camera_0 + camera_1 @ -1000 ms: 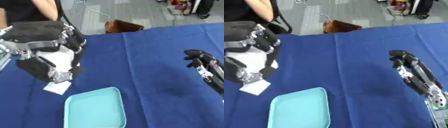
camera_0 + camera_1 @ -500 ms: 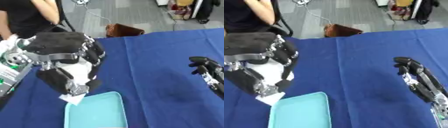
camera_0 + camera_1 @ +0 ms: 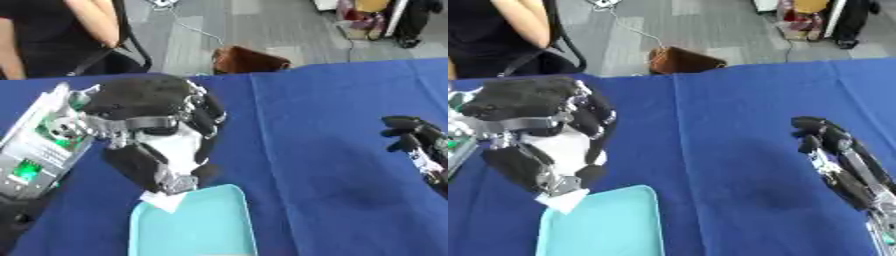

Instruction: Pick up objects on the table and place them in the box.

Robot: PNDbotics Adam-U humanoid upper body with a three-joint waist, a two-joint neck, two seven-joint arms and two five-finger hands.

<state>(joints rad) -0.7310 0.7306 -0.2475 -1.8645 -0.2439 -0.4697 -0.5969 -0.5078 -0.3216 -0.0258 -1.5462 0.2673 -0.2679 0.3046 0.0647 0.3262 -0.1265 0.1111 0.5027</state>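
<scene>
Robot's-eye view down onto a bench (image 3: 332,150) covered in blue cloth. At the left, the left hand (image 3: 162,150) hangs over the near left part of the bench, its fingers curled round a small white object (image 3: 164,199), which it pinches at the fingertips. What the object is cannot be made out; it looks flat and pale, like a packet or a folded card. Its lower corner sits right at the far left rim of the box (image 3: 197,227), a shallow pale teal tray lying at the bottom edge of the view. Most of the object appears to overhang the box; little of it is over the cloth. Released here, it could catch on the rim and tip outward onto the bench. A short carry further over the box looks safer. At the right, the right hand (image 3: 824,137) rests idle near the edge, fingers loosely bent and holding nothing.
</scene>
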